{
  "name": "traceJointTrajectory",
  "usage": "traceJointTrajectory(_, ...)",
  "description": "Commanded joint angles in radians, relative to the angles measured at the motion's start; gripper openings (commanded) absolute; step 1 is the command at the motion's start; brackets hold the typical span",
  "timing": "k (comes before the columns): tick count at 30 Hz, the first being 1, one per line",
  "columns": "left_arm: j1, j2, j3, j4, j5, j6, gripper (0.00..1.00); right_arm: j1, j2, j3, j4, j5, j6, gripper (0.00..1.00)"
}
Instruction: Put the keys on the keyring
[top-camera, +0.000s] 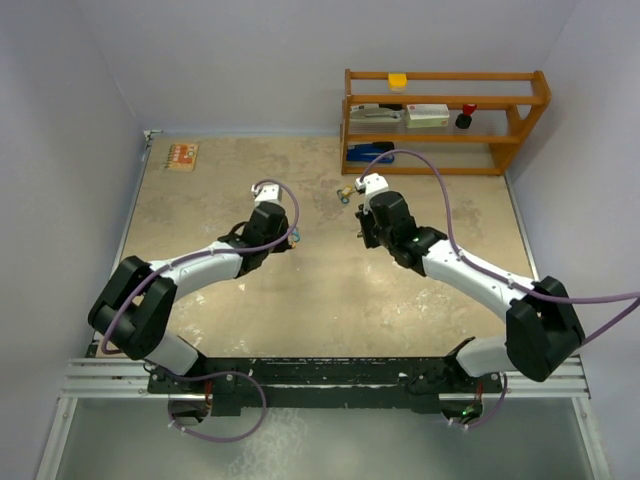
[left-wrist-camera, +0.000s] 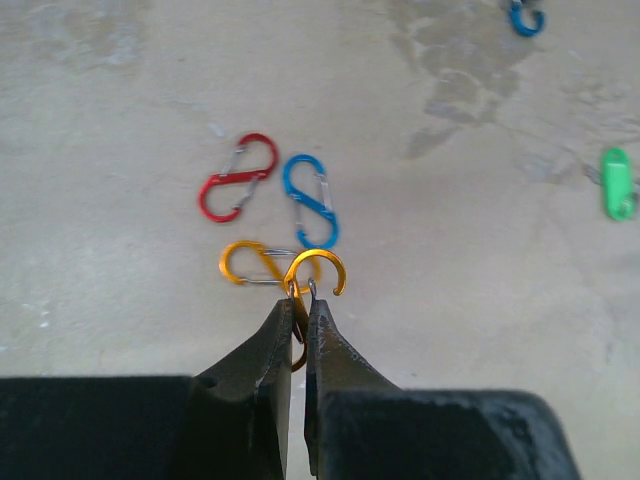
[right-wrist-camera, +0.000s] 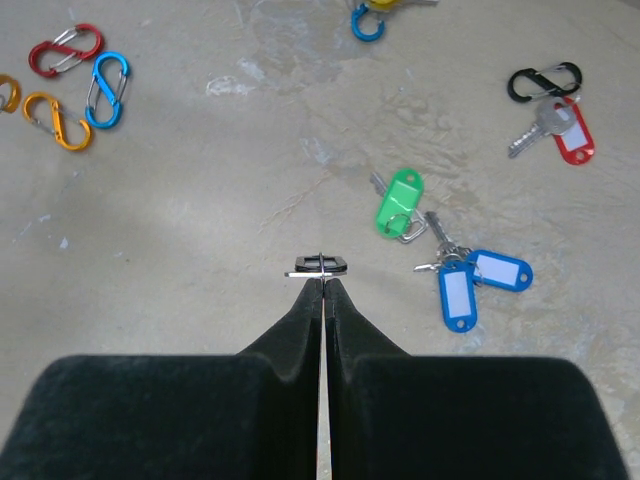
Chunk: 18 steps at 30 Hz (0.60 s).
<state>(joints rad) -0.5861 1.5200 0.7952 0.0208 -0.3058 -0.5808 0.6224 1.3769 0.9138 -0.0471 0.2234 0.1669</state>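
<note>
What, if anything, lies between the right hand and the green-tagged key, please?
Nothing visible: only bare table separates the right hand, shut on a small dark metal piece, from the green-tagged key ahead to its right.

There were one red clip (right-wrist-camera: 65, 50), one black clip (right-wrist-camera: 545, 82), two blue clips (right-wrist-camera: 107, 90) and two orange clips (right-wrist-camera: 57, 120), so six in all. Four key tags were in full view: one green tag (right-wrist-camera: 400, 200), one red tag (right-wrist-camera: 575, 140) and two blue tags (right-wrist-camera: 457, 295). There were also one small dark ring (right-wrist-camera: 318, 265), two robot arms (top-camera: 200, 265) and one wooden shelf (top-camera: 440, 75).
</note>
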Motion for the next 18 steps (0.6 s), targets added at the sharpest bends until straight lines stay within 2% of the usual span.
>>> traceJointTrajectory(1, -0.025, -0.011, 0.083, 0.042, 0.14, 0.018, 0.0, 0.03, 0.019, 0.03, 0.042, -0.031, -0.048, 0.0)
traceJointTrajectory(7, -0.067, 0.006, 0.122, 0.07, 0.182, 0.005, 0.0, 0.06, 0.018, 0.003, 0.094, -0.095, -0.087, 0.0)
traceJointTrajectory(13, -0.121, 0.026, 0.153, 0.082, 0.19, -0.001, 0.0, 0.066, -0.027, -0.072, 0.174, -0.243, -0.144, 0.0)
traceJointTrajectory(18, -0.149, 0.036, 0.163, 0.086, 0.178, -0.006, 0.0, 0.066, -0.059, -0.098, 0.207, -0.28, -0.155, 0.0)
